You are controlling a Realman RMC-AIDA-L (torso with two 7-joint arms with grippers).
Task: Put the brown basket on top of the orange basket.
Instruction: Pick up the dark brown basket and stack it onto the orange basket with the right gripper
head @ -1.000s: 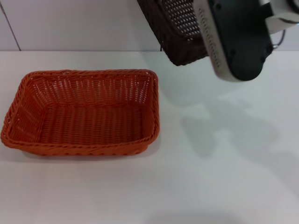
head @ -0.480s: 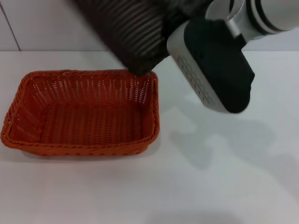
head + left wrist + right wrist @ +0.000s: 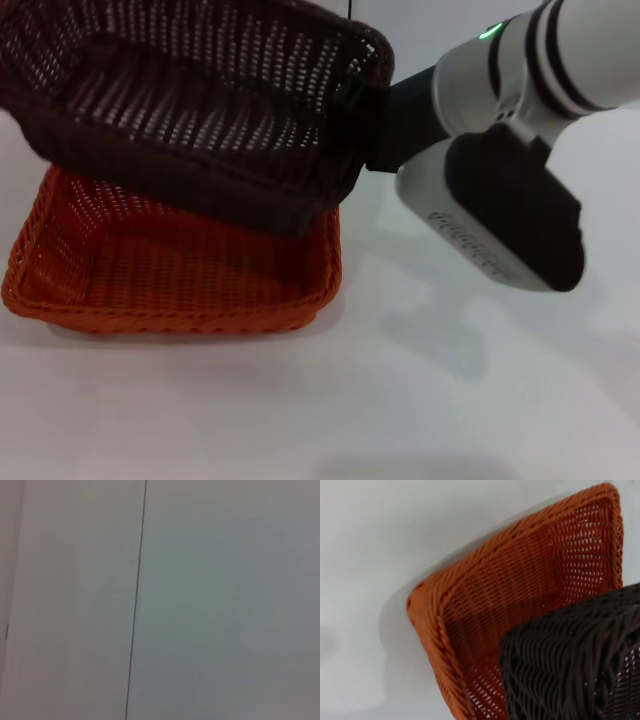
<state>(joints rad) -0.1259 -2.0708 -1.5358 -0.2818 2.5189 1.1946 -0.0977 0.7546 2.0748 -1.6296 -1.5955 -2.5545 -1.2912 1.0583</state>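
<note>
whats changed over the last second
The right gripper has carried the brown basket from the far right across to the robot's left. It now hangs tilted over the orange basket, covering its far side and not yet set down flat. The gripper holds it at its right-hand rim. The orange basket has stayed where it was on the white table. The left arm is not in view.

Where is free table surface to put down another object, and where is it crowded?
Bare white table lies in front of the orange basket, and to its right, under and past the right gripper. The left side is crowded: the brown basket, held tilted by that gripper at its right end, hangs over the orange one. The left arm is not seen.
</note>
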